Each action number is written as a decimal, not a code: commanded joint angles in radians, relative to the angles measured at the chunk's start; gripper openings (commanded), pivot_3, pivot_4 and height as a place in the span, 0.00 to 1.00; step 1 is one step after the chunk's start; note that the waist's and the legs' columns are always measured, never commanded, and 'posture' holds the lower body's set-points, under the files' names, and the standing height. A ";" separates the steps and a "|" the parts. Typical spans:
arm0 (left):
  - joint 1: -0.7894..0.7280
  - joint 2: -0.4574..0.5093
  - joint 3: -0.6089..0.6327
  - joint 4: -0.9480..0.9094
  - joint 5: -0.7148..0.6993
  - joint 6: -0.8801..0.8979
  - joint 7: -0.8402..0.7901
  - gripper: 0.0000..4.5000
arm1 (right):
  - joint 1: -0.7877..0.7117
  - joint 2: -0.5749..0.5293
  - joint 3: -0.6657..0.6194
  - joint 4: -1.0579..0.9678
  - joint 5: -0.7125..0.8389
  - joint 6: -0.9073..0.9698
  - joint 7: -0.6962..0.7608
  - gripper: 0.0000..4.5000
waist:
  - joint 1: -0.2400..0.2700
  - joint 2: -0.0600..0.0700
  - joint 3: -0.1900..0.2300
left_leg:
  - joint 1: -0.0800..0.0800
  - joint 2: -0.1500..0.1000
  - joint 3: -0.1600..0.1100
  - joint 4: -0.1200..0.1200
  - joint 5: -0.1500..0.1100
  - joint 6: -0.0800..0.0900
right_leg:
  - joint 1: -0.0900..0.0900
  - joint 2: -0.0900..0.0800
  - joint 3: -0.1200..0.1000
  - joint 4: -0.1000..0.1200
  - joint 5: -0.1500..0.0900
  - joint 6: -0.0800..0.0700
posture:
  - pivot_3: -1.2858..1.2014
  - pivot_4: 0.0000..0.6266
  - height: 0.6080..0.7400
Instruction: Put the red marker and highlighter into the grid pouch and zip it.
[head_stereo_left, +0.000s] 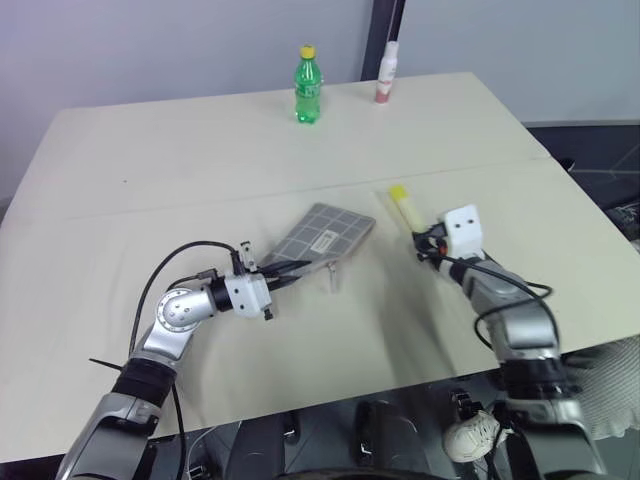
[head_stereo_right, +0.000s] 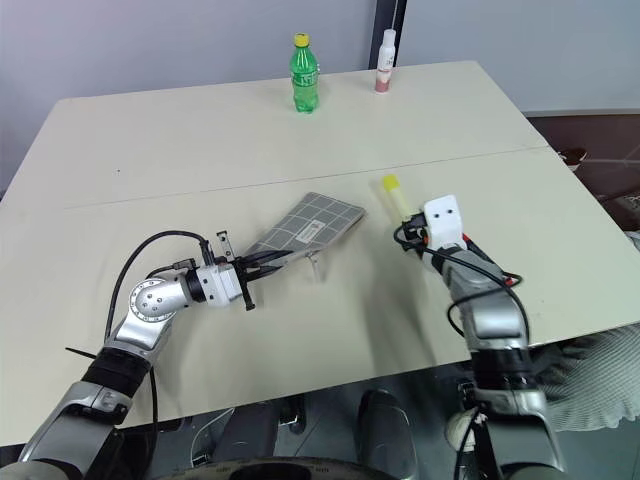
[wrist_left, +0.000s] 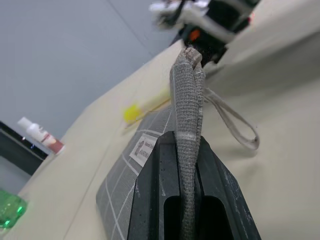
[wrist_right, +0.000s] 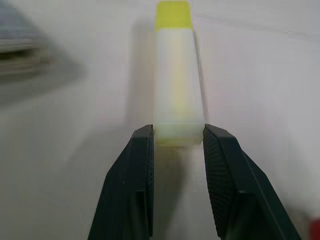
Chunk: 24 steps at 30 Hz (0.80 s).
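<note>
Left gripper (head_stereo_left: 285, 277) is clamped shut on the near edge of the pouch (head_stereo_left: 325, 236), fabric pinched flat between its black fingers (wrist_left: 159, 200), with that edge lifted off the table (head_stereo_left: 200, 160) while the far end rests on it. Keep this hold steady and the lifted edge raised, since it appears to be the side the items must enter; whether the zipper is open cannot be told from these views. A loop of cord (wrist_left: 235, 125) hangs from the pouch beside the held edge and should be kept out of the mouth. Just right of the pouch is the highlighter (head_stereo_left: 403, 207), raised off the table, yellow cap pointing away from the robot. Right gripper (wrist_right: 178, 137) holds its near, pale end: the jaws are closed on it, one finger on each side of the butt. The step in hand is judged to be the lift of the highlighter. Keep the grip steady, because a hold at the end may let the tube pivot or squirt forward. Carry it left toward the raised pouch edge, cap leading. Far beyond the pouch stand a green bottle (head_stereo_left: 308, 86) and a small white one (head_stereo_left: 386, 75), well clear of the work.
</note>
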 joint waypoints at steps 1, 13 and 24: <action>-0.012 -0.004 0.037 -0.048 -0.108 0.043 -0.025 0.00 | 0.057 -0.069 -0.067 -0.186 0.136 -0.078 0.188 0.18 | 0.000 0.000 0.000 | 0.000 0.000 0.000 0.000 0.000 0.000 | 0.000 0.000 0.000 0.000 0.000 0.000 | 0.52 0.24 1.00; -0.062 -0.011 0.129 -0.057 -0.267 0.148 -0.135 0.00 | 0.154 -0.241 -0.031 -0.242 0.128 -0.217 0.411 0.18 | 0.003 0.000 0.000 | 0.001 0.000 -0.003 0.005 -0.001 0.001 | 0.004 0.000 -0.002 -0.002 0.000 0.000 | 0.52 0.24 1.00; -0.053 -0.026 0.123 -0.083 -0.239 0.142 -0.183 0.00 | 0.119 -0.228 0.009 -0.127 0.071 -0.332 0.415 0.18 | 0.003 0.000 0.000 | 0.001 0.000 -0.003 0.006 -0.002 0.003 | 0.005 0.000 -0.003 -0.003 0.001 0.000 | 0.52 0.24 1.00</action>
